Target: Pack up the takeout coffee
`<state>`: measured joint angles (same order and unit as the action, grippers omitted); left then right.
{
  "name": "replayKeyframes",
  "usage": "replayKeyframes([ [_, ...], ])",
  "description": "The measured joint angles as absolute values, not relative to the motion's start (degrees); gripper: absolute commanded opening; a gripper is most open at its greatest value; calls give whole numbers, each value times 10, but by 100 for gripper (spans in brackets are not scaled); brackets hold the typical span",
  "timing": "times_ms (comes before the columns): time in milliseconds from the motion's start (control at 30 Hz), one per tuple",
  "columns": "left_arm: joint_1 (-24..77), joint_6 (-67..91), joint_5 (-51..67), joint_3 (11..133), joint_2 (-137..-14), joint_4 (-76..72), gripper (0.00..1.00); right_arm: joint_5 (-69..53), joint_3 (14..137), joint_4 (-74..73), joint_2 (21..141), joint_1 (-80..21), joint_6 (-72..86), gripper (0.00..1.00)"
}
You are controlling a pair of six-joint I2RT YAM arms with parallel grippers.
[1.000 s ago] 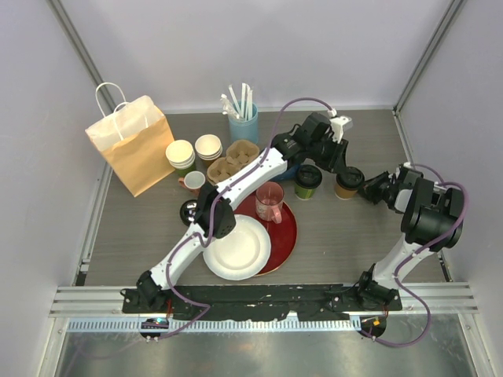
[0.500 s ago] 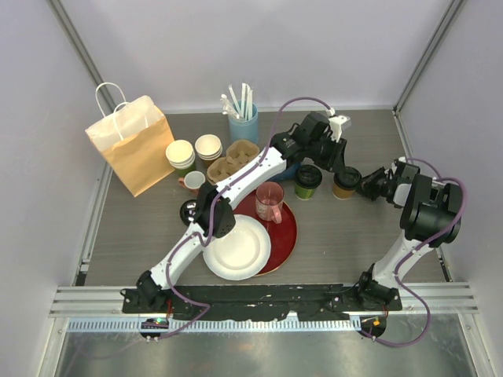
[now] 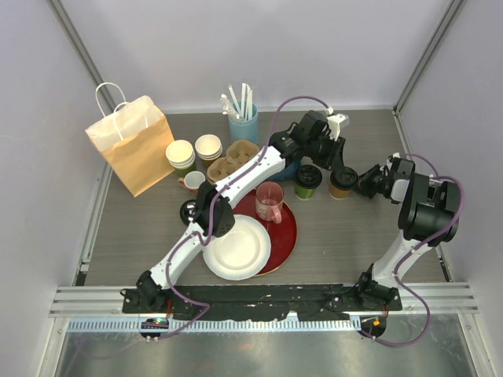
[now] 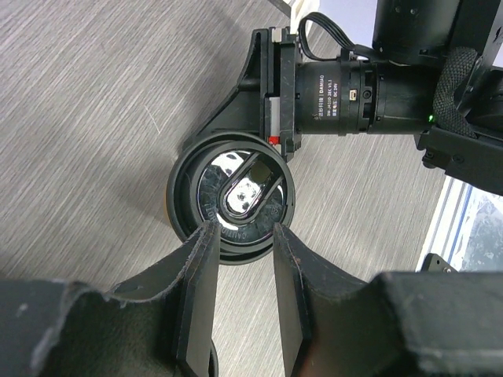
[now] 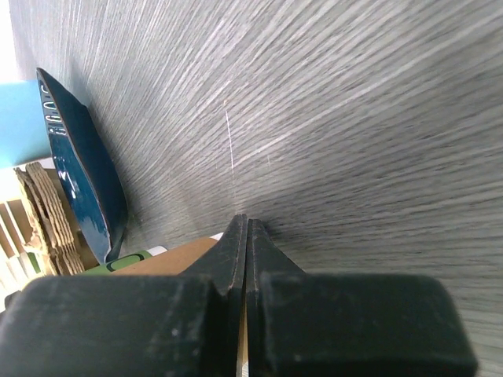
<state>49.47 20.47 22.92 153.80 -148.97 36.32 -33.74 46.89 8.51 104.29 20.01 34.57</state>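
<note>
A robot lab cell: bare white walls (image 3: pixel 259 47), metal frame posts (image 3: pixel 428 51), mounting rail (image 3: pixel 86 300) along the table (image 3: pixel 338 236).

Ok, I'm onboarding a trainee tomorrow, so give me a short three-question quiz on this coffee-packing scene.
1. True or false: the right gripper is wide open.
2. What stands on the red plate? A) a kettle B) the pink mug C) a sandwich
3. What colour is the holder that keeps the straws?
Key: 1 false; 2 B; 3 blue.
</note>
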Motion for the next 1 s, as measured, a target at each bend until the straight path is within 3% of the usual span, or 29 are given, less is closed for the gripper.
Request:
replayKeyframes([
  [167,494,205,229,1538,-1490,363,37,-336,472,80,1043,197,345,1],
  [267,493,205,229,1537,-1490,363,37,-323,483,56,1041,197,339,8],
  [400,491,205,227,1532,-1490,363,41,-269,500,4,1019,211,323,26],
  [633,487,206,210,1529,-1490,365,45,-173,520,-72,913,287,310,44],
  [667,486,206,209,1529,-1490,365,45,-158,529,-83,897,287,304,47],
  [700,486,206,209,1529,-1490,365,45,-146,536,-91,882,281,299,57],
  [767,486,208,210,1529,-1490,364,44,-110,552,-109,841,247,282,61],
  [1000,486,221,208,1528,-1490,359,43,-51,569,-158,734,106,235,54],
])
